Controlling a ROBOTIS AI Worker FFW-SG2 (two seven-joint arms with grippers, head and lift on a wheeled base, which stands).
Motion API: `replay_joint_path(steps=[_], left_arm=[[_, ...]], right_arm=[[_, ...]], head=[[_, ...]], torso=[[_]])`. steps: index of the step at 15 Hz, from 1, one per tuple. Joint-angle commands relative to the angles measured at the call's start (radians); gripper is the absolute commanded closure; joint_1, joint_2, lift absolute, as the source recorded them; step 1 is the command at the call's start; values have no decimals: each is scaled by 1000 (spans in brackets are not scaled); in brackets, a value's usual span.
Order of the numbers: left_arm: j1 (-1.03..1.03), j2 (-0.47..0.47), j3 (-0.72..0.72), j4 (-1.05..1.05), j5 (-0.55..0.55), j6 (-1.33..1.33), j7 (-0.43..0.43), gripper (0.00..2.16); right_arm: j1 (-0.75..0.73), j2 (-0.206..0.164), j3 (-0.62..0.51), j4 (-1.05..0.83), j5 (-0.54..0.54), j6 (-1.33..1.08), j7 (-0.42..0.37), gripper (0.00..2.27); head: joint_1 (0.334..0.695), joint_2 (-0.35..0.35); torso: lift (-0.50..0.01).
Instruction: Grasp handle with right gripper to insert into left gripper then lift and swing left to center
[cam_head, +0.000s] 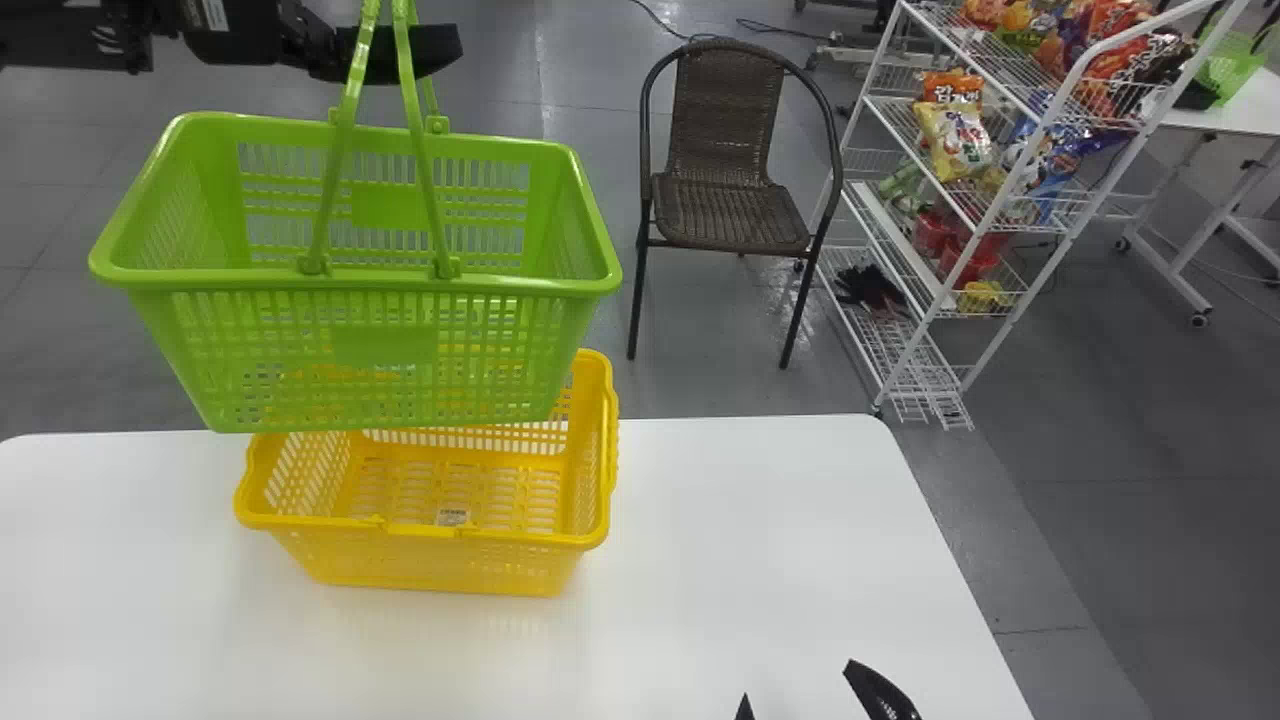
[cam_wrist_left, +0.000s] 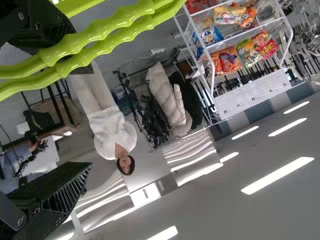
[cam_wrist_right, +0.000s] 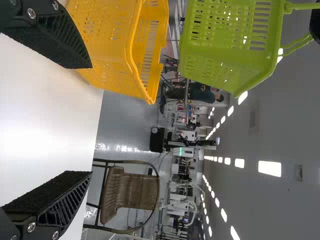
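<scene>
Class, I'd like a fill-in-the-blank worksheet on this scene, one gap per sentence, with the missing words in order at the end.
1. The raised basket, hanging by its handles at the left gripper, is coloured ____.
2. The yellow basket rests on the ____ table.
3. The jaws of the right gripper are not shut but ____.
4. In the head view, the wire rack stands to the ____ of the chair.

Missing words: green; white; open; right

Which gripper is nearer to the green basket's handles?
Left. The left gripper is up at the green basket's handles, which run close by one of its fingers; the right gripper is well off to the robot's right, at the white table.
</scene>
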Motion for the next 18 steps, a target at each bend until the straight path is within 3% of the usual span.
replay_joint_path(steps=[1,2,3,5,6,10,13,18], left_arm=[[-1,2,-10,1,-7,1,-9,383],[-2,2,-19,1,-13,1,-18,704],[-4,2,-24,1,-17,1,-21,1183],[-15,13,-48,1,-43,1,-61,1764],[-16,18,-59,-4,-60,1,-72,1902],[-35,41,-74,-4,-86,1,-148,1916],[-47,85,-74,-7,-145,1,-193,2071],[-33,277,-83,-10,-161,1,-277,2071]], right_arm=[[2,0,0,1,0,-1,0,46],[2,0,0,1,0,-4,0,46],[3,0,0,1,-2,-8,0,46],[5,0,0,1,0,-11,0,46],[5,0,0,3,-2,-11,0,46],[5,1,0,8,-2,-17,0,49],[6,0,0,12,-11,-29,0,49],[11,-2,-9,20,-14,-44,0,49]], head=[[695,-178],[695,-177],[695,-177],[695,-179],[695,-179],[695,-173],[695,-156],[695,-82]], torso=[[0],[0],[0],[0],[0],[0],[0],[0]])
